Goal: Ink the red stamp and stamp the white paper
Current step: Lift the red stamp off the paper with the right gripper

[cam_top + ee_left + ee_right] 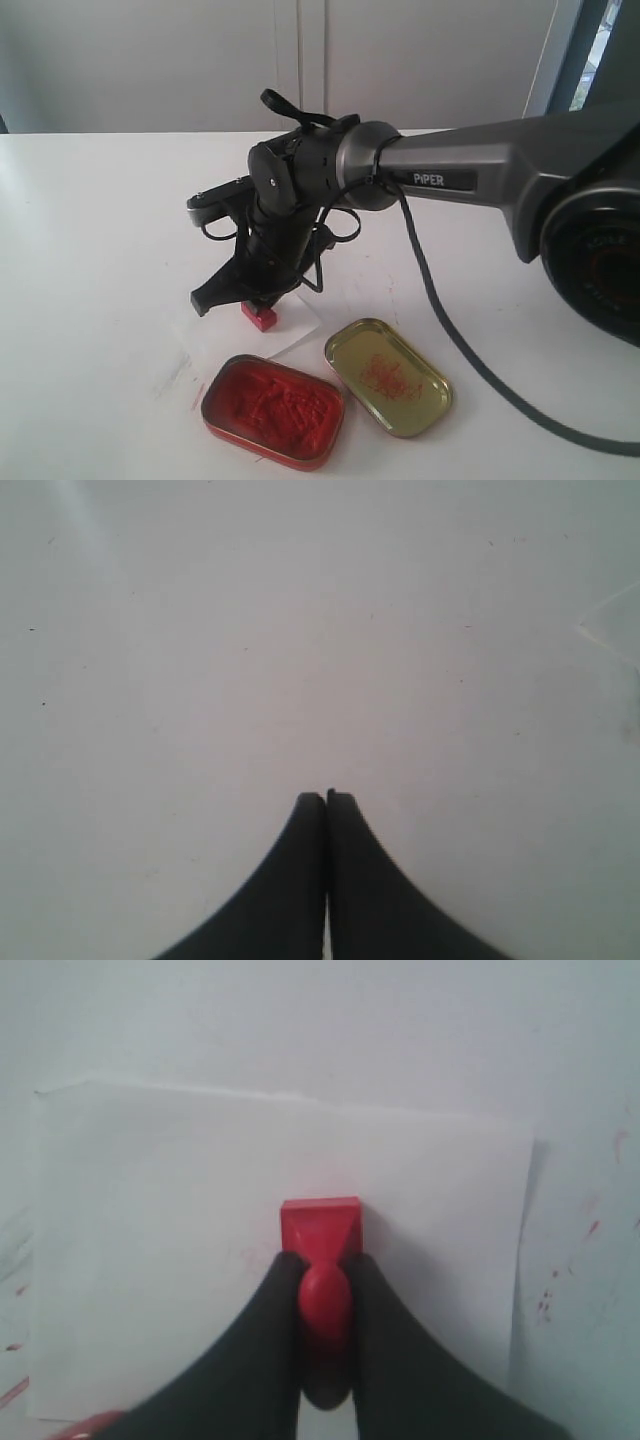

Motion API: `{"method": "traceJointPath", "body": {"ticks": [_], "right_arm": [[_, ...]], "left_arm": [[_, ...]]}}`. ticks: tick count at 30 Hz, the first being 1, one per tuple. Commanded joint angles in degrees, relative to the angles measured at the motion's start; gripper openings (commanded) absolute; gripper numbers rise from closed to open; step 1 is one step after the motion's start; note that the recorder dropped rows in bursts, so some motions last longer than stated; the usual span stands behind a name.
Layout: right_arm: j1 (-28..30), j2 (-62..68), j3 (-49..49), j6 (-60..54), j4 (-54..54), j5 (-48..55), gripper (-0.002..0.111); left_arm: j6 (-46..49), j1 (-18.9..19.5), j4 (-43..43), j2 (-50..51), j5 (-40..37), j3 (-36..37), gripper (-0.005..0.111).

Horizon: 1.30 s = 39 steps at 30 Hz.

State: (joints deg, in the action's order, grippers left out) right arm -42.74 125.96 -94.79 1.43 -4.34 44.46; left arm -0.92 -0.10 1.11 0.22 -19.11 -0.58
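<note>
My right gripper (322,1265) is shut on the knob of the red stamp (320,1225), whose square base rests flat on the white paper (150,1260). In the exterior view the red stamp (261,316) sits under the right gripper (250,296), on the white paper (292,328) just behind the ink tin. The left gripper (326,798) is shut with nothing in it, over bare white tabletop; it does not show in the exterior view.
An open rectangular tin of lumpy red ink paste (272,408) lies in front of the paper. Its gold lid (388,376), smeared red inside, lies to the right. The right arm's black cable (450,330) trails across the white table (90,260).
</note>
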Motion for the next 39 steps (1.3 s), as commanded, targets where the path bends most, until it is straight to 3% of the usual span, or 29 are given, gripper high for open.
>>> {"method": "traceJointPath", "body": {"ticks": [1, 26, 39], "right_arm": [[-0.05, -1.62, 0.60, 1.44, 0.55, 0.31, 0.000], [-0.05, -7.09, 0.60, 1.79, 1.50, -1.25, 0.000], [-0.05, -7.21, 1.66, 1.79, 1.35, 4.94, 0.000]], "left_arm": [[-0.13, 0.00, 0.11, -0.22, -0.43, 0.58, 0.000], [-0.13, 0.00, 0.11, -0.22, -0.43, 0.58, 0.000], [-0.13, 0.00, 0.11, -0.22, -0.43, 0.58, 0.000]]}}
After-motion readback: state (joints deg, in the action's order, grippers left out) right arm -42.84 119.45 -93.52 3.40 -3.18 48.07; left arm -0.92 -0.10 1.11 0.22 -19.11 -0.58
